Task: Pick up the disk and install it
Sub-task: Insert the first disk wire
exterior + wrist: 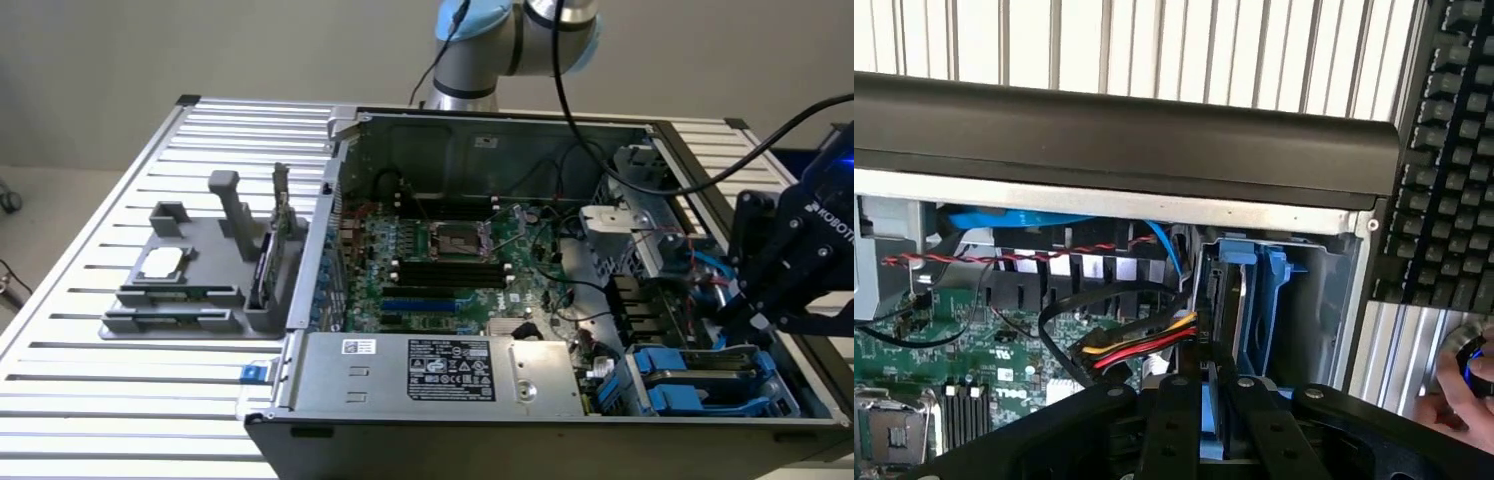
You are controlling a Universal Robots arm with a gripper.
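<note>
Exterior view, its left to its right:
- A grey fixture (187,290) on the slatted table (80,400) carries a small square chip (163,262).
- The open computer case (334,200) shows the motherboard (441,250), with the power-supply box (441,370) along its near edge.
- Loose black cables (587,300) cross toward the drive bay (701,385).
- The gripper (751,318) hangs over that bay.

Wrist view:
- A red, yellow and black wire bundle (1144,345) lies just beside the bay.
- The disk (1226,290) stands on edge inside the bay in its blue frame.
- The fingers (1179,410) are drawn narrow, clamped on the disk's edge.
- A keyboard (1454,150) and a person's hand (1454,415) sit outside the case.
</note>
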